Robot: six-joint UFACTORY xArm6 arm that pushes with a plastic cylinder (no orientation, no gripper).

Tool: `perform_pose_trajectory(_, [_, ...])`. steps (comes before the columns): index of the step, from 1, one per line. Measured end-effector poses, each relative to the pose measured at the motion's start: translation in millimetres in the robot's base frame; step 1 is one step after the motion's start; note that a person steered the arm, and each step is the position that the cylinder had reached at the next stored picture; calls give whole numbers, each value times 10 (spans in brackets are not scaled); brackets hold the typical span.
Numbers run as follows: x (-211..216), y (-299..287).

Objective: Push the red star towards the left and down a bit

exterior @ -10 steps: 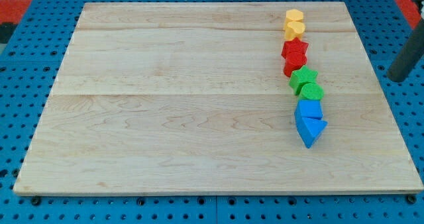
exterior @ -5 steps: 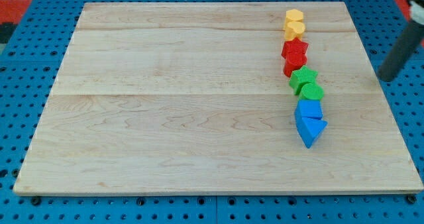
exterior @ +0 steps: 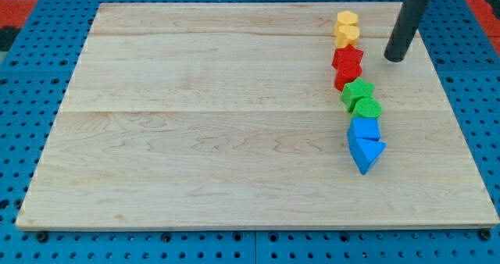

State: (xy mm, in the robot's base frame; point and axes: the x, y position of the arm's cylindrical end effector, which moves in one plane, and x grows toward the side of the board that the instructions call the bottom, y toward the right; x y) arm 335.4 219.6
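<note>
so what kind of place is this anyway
Probably a robotics lab bench: a wooden board lies on a blue perforated table, small coloured blocks like the red star sit in a column, and my tip is at its right.

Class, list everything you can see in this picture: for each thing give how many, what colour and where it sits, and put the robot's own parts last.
Wooden board: one, pale wood, fills most of the view.
Pegboard surface: one, blue with holes, around the board.
Yellow blocks: two, yellow, top of the column at the view's right; shapes unclear.
Red star: one, red, just below the yellow blocks.
Red block: one, red, touching the star's lower side; shape unclear.
Green blocks: two, green, below the red pair.
Blue blocks: two, blue, bottom of the column; the lower one looks triangular.
My tip: one, dark rod end, on the board to the right of the red star, not touching it.
</note>
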Motion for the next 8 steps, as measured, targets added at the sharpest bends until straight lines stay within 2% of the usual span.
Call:
perform_pose_trajectory(2, [181,-1847])
perform_pose_trajectory(4, [-315,-1705])
perform_pose_trajectory(5, [-270,-2472])
perform_pose_trajectory(6, [163,-2842])
perform_pose_trajectory(7, [-55,-2468])
perform_pose_trajectory(8, [-74,-1785])
